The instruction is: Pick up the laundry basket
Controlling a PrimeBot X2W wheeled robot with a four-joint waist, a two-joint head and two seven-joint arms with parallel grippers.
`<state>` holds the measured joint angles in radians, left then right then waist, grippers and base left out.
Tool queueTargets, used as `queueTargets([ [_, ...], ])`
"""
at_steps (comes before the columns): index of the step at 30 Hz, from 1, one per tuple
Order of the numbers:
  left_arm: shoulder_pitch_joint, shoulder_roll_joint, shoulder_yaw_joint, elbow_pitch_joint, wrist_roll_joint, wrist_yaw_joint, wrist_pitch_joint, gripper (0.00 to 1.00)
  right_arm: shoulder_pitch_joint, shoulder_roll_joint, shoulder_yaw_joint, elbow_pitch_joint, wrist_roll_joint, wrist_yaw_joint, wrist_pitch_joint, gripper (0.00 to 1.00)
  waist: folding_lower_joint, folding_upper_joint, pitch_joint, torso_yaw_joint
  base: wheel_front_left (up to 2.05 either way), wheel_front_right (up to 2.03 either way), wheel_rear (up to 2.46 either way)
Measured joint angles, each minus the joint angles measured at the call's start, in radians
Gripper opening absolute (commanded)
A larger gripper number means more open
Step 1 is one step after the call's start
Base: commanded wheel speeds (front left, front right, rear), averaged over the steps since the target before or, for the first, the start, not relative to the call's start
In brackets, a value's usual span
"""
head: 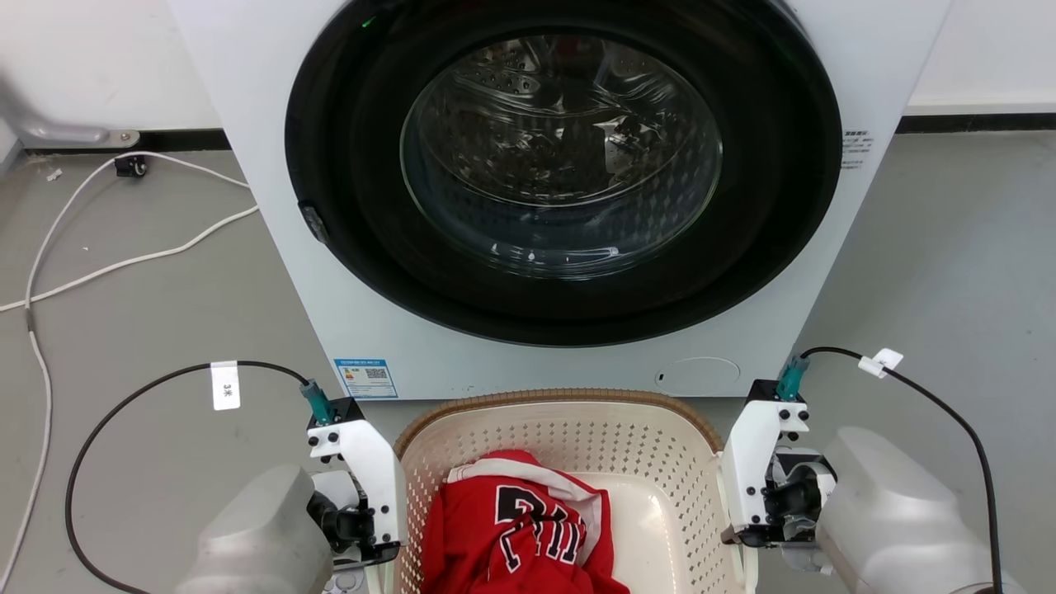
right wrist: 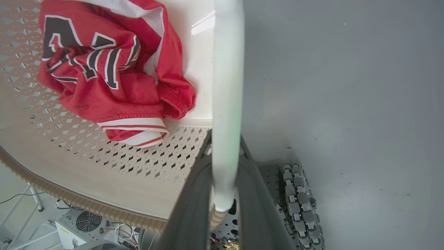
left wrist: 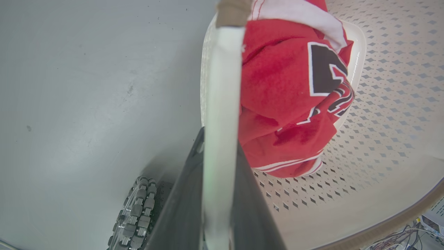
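Observation:
The cream perforated laundry basket (head: pixel 577 433), with its brown woven rim, is at the bottom centre of the head view, just in front of the washing machine. A crumpled red jersey (head: pixel 516 528) lies inside it. My left gripper (head: pixel 381 544) is at the basket's left side and my right gripper (head: pixel 741 532) at its right side. In the left wrist view, the left gripper (left wrist: pixel 220 139) has its dark fingers shut on the white side handle (left wrist: pixel 223 69). The right gripper (right wrist: pixel 225 140) clamps the other white handle (right wrist: pixel 227 69) the same way. The jersey (left wrist: pixel 284 97) (right wrist: pixel 111 80) fills part of the basket floor.
The white washing machine (head: pixel 272 148), with its round glass door (head: pixel 561 157) closed, stands directly behind the basket. White cables (head: pixel 124 264) trail over the grey floor at the left. My base wheels (left wrist: pixel 137 211) (right wrist: pixel 300 201) sit beside the basket.

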<state>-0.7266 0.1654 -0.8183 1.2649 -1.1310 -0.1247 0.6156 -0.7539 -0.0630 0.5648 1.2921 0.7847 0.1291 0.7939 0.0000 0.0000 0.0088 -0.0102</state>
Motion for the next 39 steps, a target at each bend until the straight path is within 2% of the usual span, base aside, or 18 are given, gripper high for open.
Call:
queueTargets([
  [39, 0.0, -0.006, -0.021, 0.001, -0.028, 0.0, -0.021, 0.0, 0.006, 0.0, -0.057, 0.0, -0.056, 0.0, 0.013, 0.0, 0.0, 0.0, -0.004, 0.012, 0.0, 0.0, 0.0],
])
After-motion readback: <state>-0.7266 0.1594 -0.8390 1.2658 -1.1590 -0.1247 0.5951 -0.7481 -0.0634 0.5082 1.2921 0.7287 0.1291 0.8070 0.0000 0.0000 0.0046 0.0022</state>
